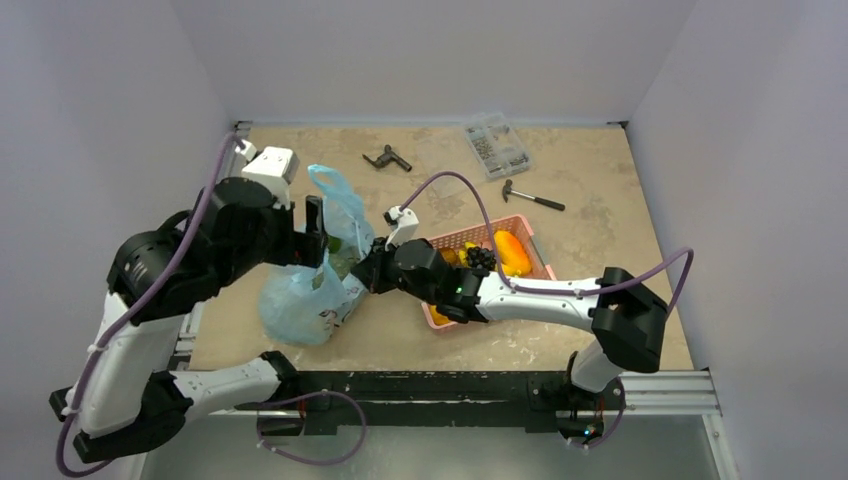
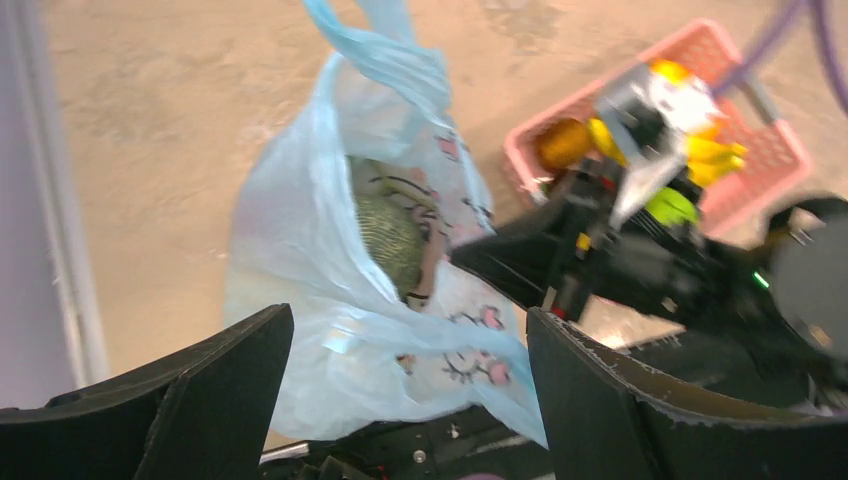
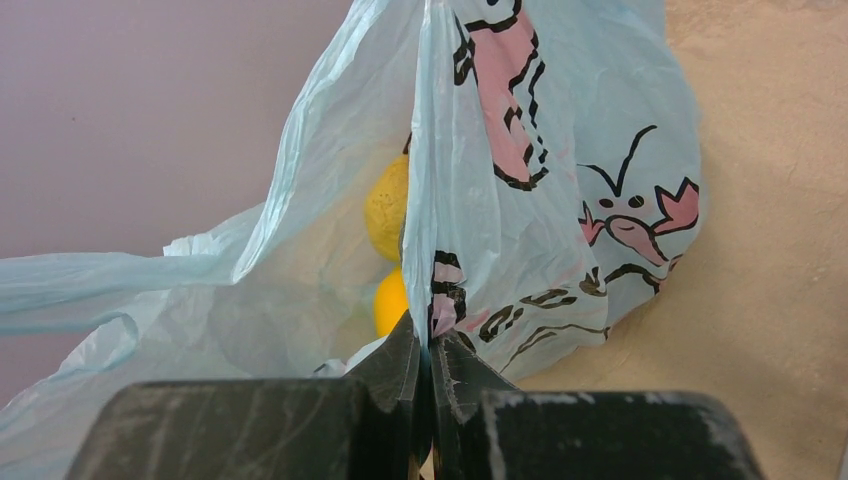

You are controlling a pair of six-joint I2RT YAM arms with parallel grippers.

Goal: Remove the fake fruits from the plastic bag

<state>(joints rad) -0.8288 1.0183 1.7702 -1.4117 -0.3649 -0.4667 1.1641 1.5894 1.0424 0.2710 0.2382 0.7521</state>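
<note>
Bag (image 3: 540, 200), pink cartoon print, pinched in right gripper's (image 3: 428, 345) shut jaws; left gripper (image 2: 408, 340) gapes wide, empty, above melon (image 2: 390, 235).

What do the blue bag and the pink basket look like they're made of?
The bag looks like thin translucent plastic film: it crinkles, folds sharply and lets light through. The basket looks like rigid moulded plastic, pink with slatted walls; its finish is too blurred to judge.
</note>
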